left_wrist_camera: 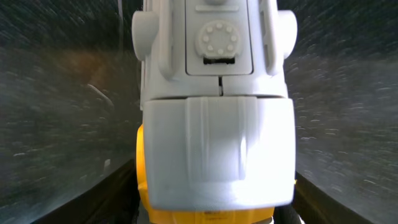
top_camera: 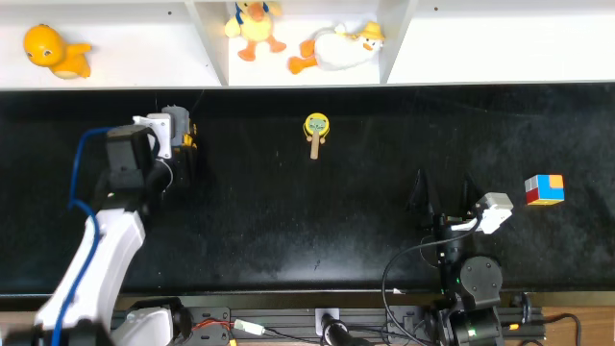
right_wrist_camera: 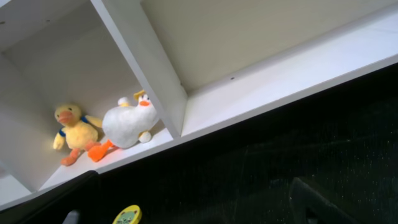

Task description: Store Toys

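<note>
Toy (left_wrist_camera: 214,155) in white and yellow is clamped in the left gripper (top_camera: 184,146) at the left of the table (top_camera: 288,231) — held, seemingly, for shelving; the right gripper (top_camera: 442,197) is parked, jaws apart, near a coloured cube (top_camera: 544,189)

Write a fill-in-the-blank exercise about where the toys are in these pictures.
The yellow plush duck and the white plush duck share the ___ compartment of the white shelf. The multi-coloured cube lies on the black table nearest the ___ arm. The left arm's fingers hold a white plastic toy partly coloured ___.
Missing words: middle; right; yellow.
</note>
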